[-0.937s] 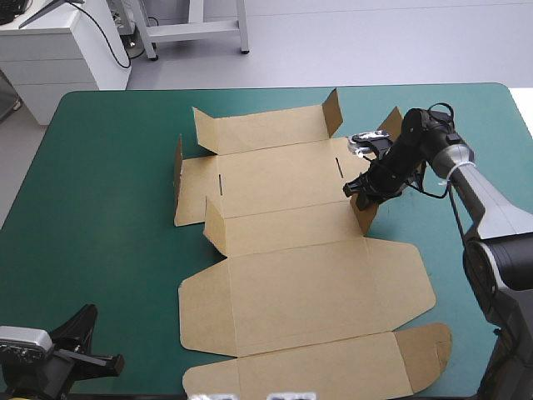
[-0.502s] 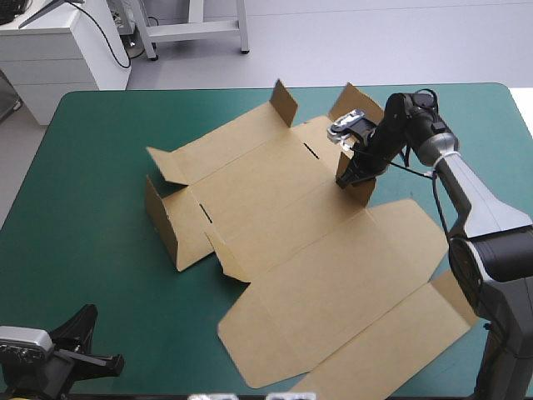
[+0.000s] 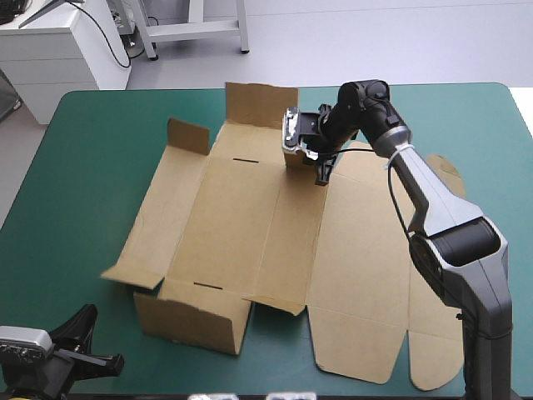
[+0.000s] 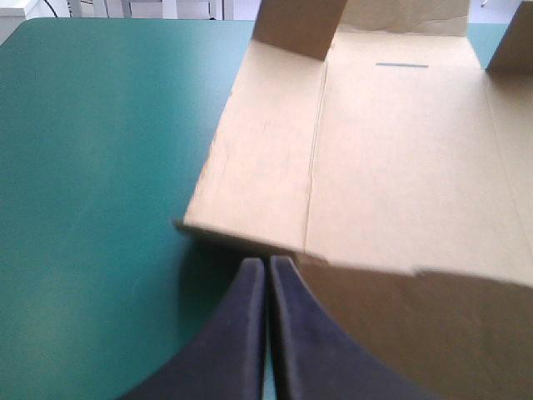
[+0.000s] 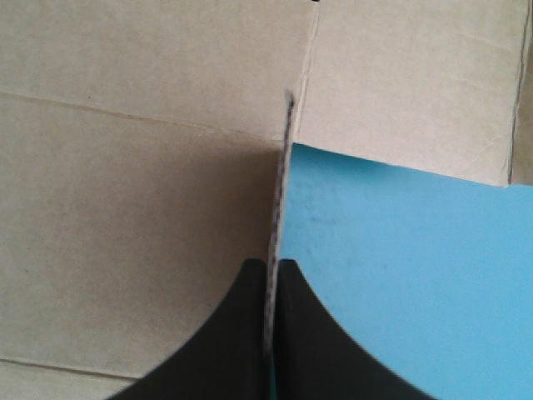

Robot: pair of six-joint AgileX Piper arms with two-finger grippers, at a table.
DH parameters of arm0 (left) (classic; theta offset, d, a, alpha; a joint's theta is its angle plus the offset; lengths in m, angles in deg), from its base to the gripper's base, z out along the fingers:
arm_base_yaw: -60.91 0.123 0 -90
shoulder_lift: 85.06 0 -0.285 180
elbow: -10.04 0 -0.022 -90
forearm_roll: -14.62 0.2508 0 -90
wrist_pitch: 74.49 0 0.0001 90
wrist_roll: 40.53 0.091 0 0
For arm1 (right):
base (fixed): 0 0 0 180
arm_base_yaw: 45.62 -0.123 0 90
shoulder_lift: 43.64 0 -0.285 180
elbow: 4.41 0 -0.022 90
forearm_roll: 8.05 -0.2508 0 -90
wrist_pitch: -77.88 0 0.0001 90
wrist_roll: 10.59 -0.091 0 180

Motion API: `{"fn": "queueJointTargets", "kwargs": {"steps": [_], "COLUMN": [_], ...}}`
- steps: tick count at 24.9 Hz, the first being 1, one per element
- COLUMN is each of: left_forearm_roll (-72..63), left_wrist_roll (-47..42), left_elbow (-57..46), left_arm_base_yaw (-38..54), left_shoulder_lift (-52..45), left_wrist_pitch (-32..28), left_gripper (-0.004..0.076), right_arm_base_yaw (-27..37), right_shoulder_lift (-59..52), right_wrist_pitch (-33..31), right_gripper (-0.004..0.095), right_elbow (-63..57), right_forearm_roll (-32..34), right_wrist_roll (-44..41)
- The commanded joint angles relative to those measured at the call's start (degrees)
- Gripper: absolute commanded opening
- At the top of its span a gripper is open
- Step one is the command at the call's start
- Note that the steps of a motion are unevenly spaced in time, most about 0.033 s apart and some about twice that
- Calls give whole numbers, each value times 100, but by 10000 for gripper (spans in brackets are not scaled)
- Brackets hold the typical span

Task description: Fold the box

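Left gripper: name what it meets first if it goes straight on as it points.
Probably the brown cardboard box: its near flap edge lies just ahead of the shut black-fingered left gripper, though the edge's height is unclear.

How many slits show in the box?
2 slits in the box: one at its far end, one by its raised near wall. Others may be hidden.
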Motion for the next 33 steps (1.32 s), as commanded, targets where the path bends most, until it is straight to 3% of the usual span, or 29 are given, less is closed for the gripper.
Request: {"fn": "queueJointTargets", "kwargs": {"steps": [1, 5, 10, 13, 19, 22, 25, 29, 33], "left_forearm_roll": [-21, -21, -21, -32, -43, -43, -112, -174, -122], "left_wrist_roll": [0, 0, 0, 0, 0, 0, 0, -59, -133], "left_elbow": [190, 190, 190, 190, 190, 190, 190, 190, 203], "left_arm_base_yaw": [-11, -11, -11, -11, -11, -11, -11, -11, -11], "left_shoulder_lift": [-20, -20, -20, -20, -20, -20, -20, 21, 345], "left_wrist_pitch": [-443, -451, -451, -451, -451, -478, -566, -829, -624], "left_gripper": [-8, -8, -8, -8, -8, -8, -8, -8, -8], "right_arm_base_yaw": [-200, -296, -296, -296, -296, -296, -296, -227, 48], "right_shoulder_lift": [-295, -137, 31, 41, 4, -67, -237, -590, -957], "right_wrist_pitch": [281, 384, 496, 513, 814, 838, 788, 629, 183], "right_gripper": [-21, -21, 3, 155, 554, 523, 377, 8, -1], "right_elbow": [216, 216, 216, 216, 249, 474, 840, 1149, 1177], "right_forearm_roll": [-162, -137, 8, 236, 789, 1260, 1981, 2625, 2583], "right_wrist_roll": [507, 450, -338, -631, -1153, -1742, -2630, -3779, -5427]}}
